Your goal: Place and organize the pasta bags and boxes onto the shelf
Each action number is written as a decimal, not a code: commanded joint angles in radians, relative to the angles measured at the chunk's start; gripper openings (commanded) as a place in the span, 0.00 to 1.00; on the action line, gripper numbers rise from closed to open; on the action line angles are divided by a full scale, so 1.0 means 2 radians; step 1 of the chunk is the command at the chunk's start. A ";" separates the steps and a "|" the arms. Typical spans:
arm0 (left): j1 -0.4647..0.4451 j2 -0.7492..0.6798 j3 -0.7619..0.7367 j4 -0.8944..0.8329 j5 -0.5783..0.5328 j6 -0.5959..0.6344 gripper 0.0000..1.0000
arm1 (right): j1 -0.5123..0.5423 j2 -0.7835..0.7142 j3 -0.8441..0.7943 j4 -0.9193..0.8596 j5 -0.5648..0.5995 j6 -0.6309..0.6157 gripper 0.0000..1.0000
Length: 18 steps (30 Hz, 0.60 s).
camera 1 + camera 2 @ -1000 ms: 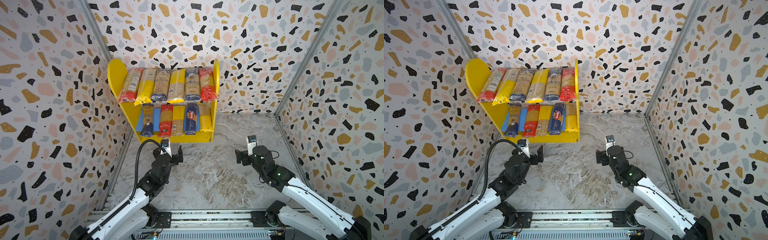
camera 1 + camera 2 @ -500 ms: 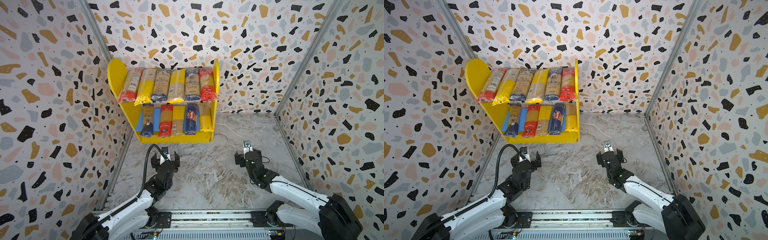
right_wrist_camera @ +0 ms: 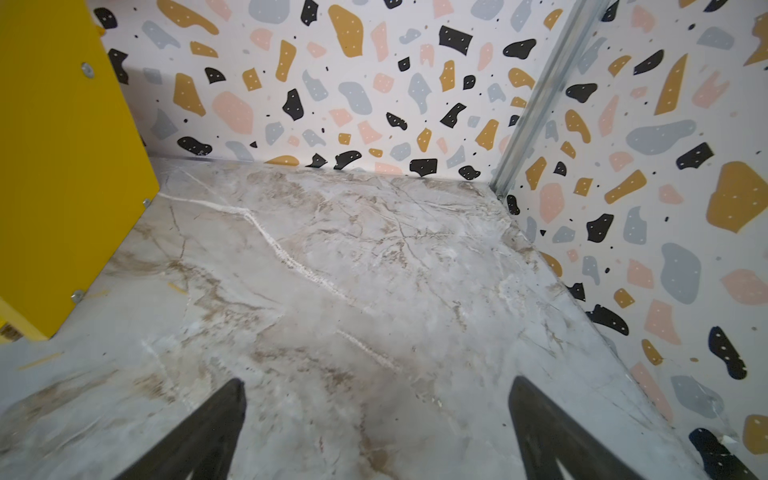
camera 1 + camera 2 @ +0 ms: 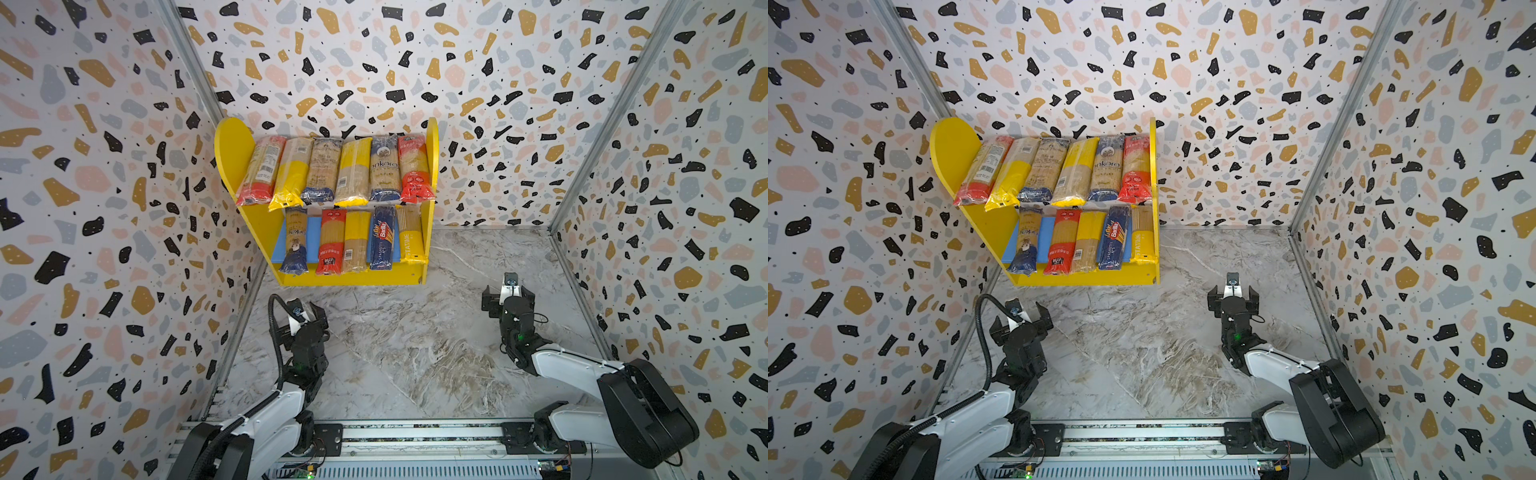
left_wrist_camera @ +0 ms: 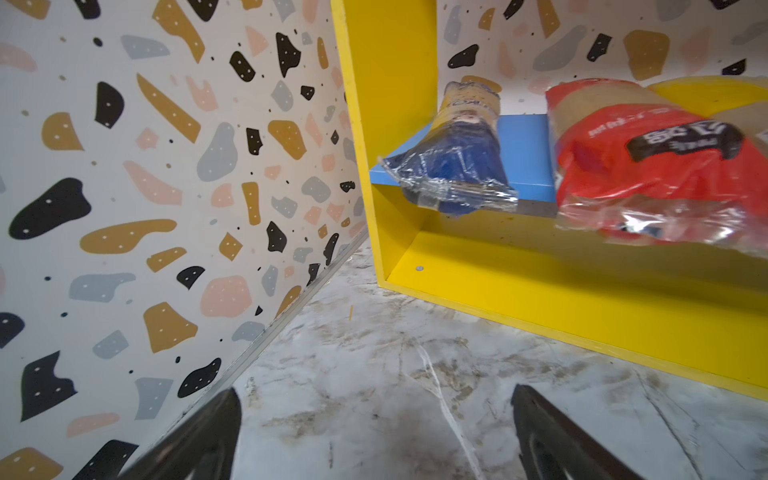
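Note:
The shelf [image 4: 232, 153] [image 4: 951, 145] stands against the back wall in both top views. Several pasta bags [image 4: 353, 170] lie side by side on its upper board. The lower board holds several more and a dark blue Barilla box [image 4: 382, 237] [image 4: 1116, 239]. My left gripper [image 4: 301, 322] [image 4: 1021, 322] hovers low in front of the shelf's left end, open and empty. The left wrist view shows its jaws wide apart [image 5: 374, 392], facing a blue-ended bag [image 5: 457, 174] and a red bag [image 5: 648, 166]. My right gripper [image 4: 507, 297] [image 4: 1232, 298] [image 3: 377, 381] is open and empty over the floor, right of the shelf [image 3: 62, 166].
Terrazzo-patterned walls [image 4: 124, 208] close in the left, back and right sides. The arms' mounting rail [image 4: 415, 434] runs along the front edge. A short loose strand of spaghetti [image 5: 350, 312] lies on the marble floor [image 4: 415, 340] near the shelf's left corner.
Both arms have folded more tightly and lowered their grippers. The left gripper has drifted left, away from the shelf front. Both grippers stay open and empty.

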 commanded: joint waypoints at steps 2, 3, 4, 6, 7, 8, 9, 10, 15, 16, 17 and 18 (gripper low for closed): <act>0.016 0.051 0.001 0.108 0.051 -0.005 1.00 | -0.048 0.009 -0.009 0.073 -0.034 -0.023 0.99; 0.016 0.069 0.003 0.121 0.053 -0.003 1.00 | -0.059 0.004 -0.008 0.063 -0.048 -0.014 0.99; 0.016 0.084 0.008 0.130 0.049 -0.002 1.00 | -0.068 0.001 -0.018 0.084 -0.068 -0.015 0.99; 0.016 0.103 0.030 0.112 0.056 0.010 1.00 | -0.085 -0.007 -0.034 0.119 -0.096 -0.013 0.99; 0.017 0.113 0.036 0.115 0.055 0.013 1.00 | -0.092 -0.007 -0.038 0.125 -0.104 -0.011 0.99; 0.018 0.122 0.043 0.111 0.054 0.014 1.00 | -0.099 -0.013 -0.042 0.124 -0.107 -0.003 0.99; 0.019 0.128 0.051 0.103 0.058 0.018 0.99 | -0.105 -0.020 -0.047 0.119 -0.113 0.002 0.99; 0.019 0.131 0.053 0.105 0.062 0.022 1.00 | -0.111 -0.026 -0.051 0.117 -0.119 0.006 0.99; 0.025 0.175 -0.007 0.258 0.057 0.022 1.00 | -0.116 -0.058 -0.082 0.128 -0.133 0.008 0.99; 0.025 0.182 0.001 0.248 0.062 0.024 0.99 | -0.116 -0.060 -0.084 0.128 -0.134 0.009 0.99; 0.025 0.192 0.014 0.233 0.069 0.026 0.99 | -0.117 -0.063 -0.084 0.120 -0.135 0.008 0.99; 0.025 0.204 0.018 0.234 0.071 0.030 0.99 | -0.117 -0.062 -0.085 0.119 -0.133 0.005 0.99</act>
